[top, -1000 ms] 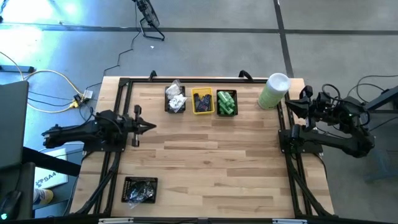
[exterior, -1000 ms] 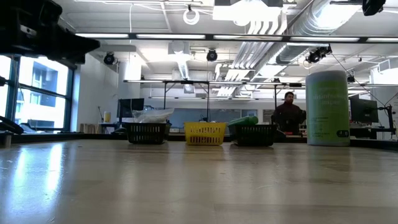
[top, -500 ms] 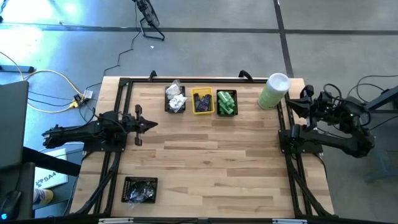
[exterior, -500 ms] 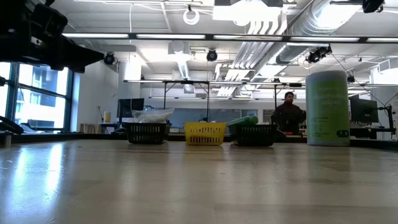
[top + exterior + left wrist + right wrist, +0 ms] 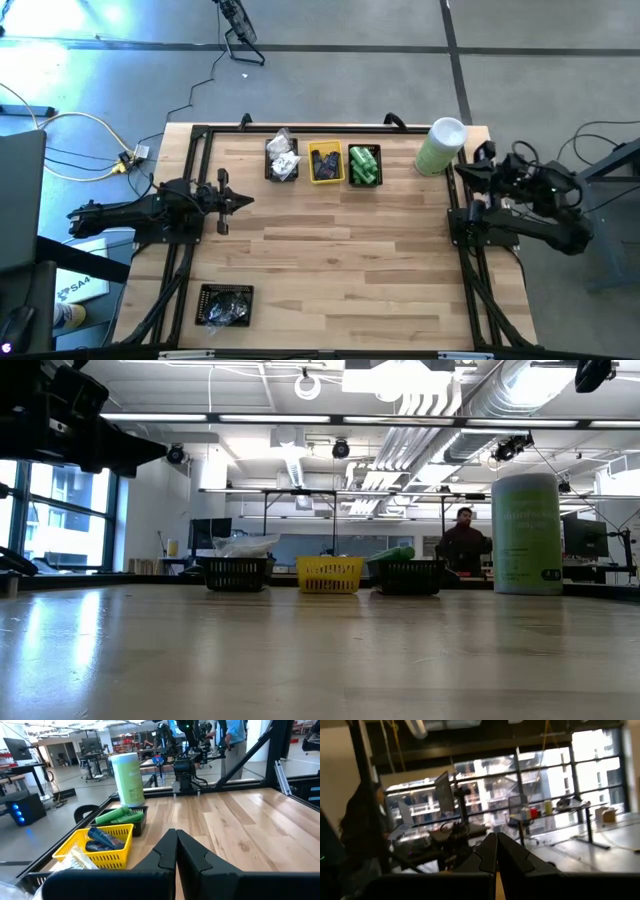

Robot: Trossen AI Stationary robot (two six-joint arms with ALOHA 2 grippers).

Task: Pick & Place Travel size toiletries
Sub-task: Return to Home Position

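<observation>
Bottles (image 5: 392,553) lie on their sides in the black bin (image 5: 410,577), topmost slanting.

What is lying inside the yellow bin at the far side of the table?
The yellow bin holds dark blue tubes, lying piled on each other. The bin floor under them is covered, so anything below them cannot be seen.

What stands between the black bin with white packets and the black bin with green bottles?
The yellow bin, holding dark blue tubes, stands between them in one row; the high and low views both show it.
</observation>
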